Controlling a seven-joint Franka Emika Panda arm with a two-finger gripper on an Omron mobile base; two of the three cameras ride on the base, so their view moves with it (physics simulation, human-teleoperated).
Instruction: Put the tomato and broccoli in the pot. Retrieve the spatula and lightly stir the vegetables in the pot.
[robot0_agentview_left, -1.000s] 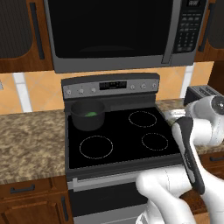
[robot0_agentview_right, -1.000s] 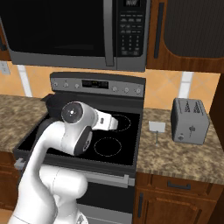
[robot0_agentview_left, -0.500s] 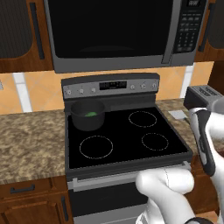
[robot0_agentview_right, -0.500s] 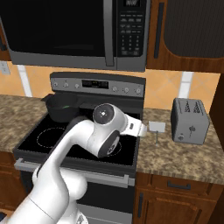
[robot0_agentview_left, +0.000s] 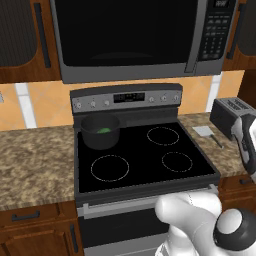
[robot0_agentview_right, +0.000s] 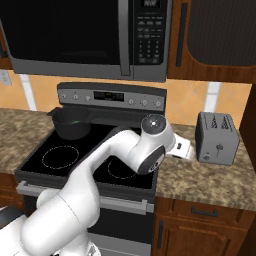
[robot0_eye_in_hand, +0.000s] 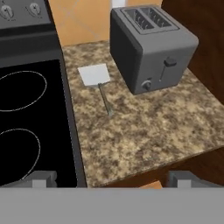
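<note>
The dark pot (robot0_agentview_left: 101, 132) stands on the stove's back left burner, also seen in the right base view (robot0_agentview_right: 71, 124). A bit of green broccoli (robot0_agentview_left: 103, 130) shows inside it. The tomato is hidden. The spatula (robot0_eye_in_hand: 95, 75), a pale flat blade with a thin handle, lies on the granite counter between stove and toaster; the left base view has the spatula (robot0_agentview_left: 206, 132) just right of the stove. My gripper (robot0_eye_in_hand: 111, 178) hangs open above the counter's front edge, short of the spatula, with nothing between its fingertips (robot0_eye_in_hand: 41, 177).
A grey toaster (robot0_eye_in_hand: 151, 43) stands right beside the spatula blade, near a dark wood wall. The black stove top (robot0_agentview_left: 145, 155) lies to the left. A microwave (robot0_agentview_left: 130, 35) hangs overhead. My arm (robot0_agentview_right: 150, 147) reaches across the stove's right side.
The arm has swung right, from over the stove's middle to the counter beside the toaster. The gripper has stayed open. Pot and spatula have not moved.
</note>
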